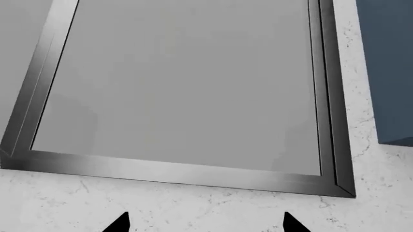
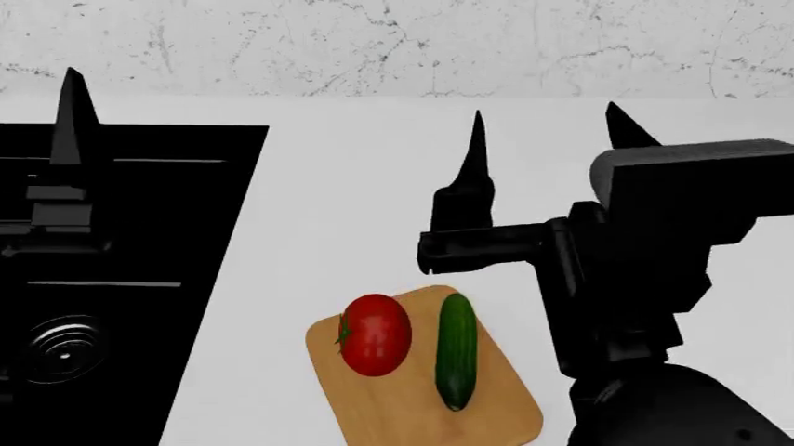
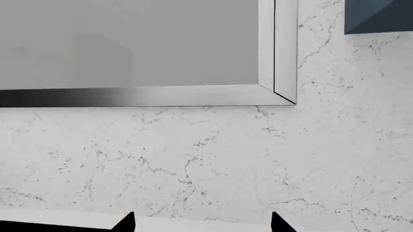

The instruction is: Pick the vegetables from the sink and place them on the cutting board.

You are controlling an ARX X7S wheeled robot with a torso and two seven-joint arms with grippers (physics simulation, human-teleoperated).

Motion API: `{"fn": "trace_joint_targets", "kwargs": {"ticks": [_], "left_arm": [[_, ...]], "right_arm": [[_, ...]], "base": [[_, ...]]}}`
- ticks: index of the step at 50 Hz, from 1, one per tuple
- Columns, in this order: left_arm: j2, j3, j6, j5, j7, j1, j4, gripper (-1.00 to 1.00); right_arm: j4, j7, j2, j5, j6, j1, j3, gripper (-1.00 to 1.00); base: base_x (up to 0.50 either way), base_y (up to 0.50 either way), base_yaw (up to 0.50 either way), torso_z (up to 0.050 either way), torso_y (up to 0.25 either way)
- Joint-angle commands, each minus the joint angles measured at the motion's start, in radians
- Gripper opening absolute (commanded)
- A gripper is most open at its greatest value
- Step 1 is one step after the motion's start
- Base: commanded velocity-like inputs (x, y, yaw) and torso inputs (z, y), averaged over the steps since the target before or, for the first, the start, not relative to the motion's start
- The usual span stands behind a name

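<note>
In the head view the red tomato and the dark green cucumber lie side by side on the wooden cutting board on the white counter. The black sink is at the left, and I see no vegetable in it. My right gripper is open and empty, raised above the counter behind the board, pointing at the back wall. One finger of my left gripper rises over the sink's far edge. The left wrist view shows the left gripper open and empty. The right wrist view shows the right gripper open.
A round metal drain sits in the sink basin. A marbled wall runs behind the counter. Both wrist views face a metal-framed grey panel on that wall; it also shows in the right wrist view.
</note>
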Motion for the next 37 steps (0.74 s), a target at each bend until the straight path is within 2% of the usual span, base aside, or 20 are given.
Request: {"fn": "trace_joint_targets", "kwargs": {"ticks": [1, 20, 37], "left_arm": [[-0.012, -0.048, -0.020, -0.026, 0.019, 0.041, 0.159, 1.00], [-0.060, -0.078, -0.052, -0.034, -0.041, 0.068, 0.351, 1.00], [-0.101, -0.112, -0.086, -0.042, -0.097, 0.080, 0.500, 1.00]], "right_arm": [[-0.167, 0.056, 0.045, -0.009, -0.036, -0.067, 0.075, 1.00], [-0.381, 0.193, 0.104, -0.034, -0.051, -0.086, 0.133, 1.00], [-0.595, 0.346, 0.156, -0.061, 0.024, -0.038, 0.159, 1.00]], "base": [[0.00, 0.00, 0.00, 0.000, 0.000], [0.00, 0.00, 0.00, 0.000, 0.000], [0.00, 0.00, 0.00, 0.000, 0.000]]}}
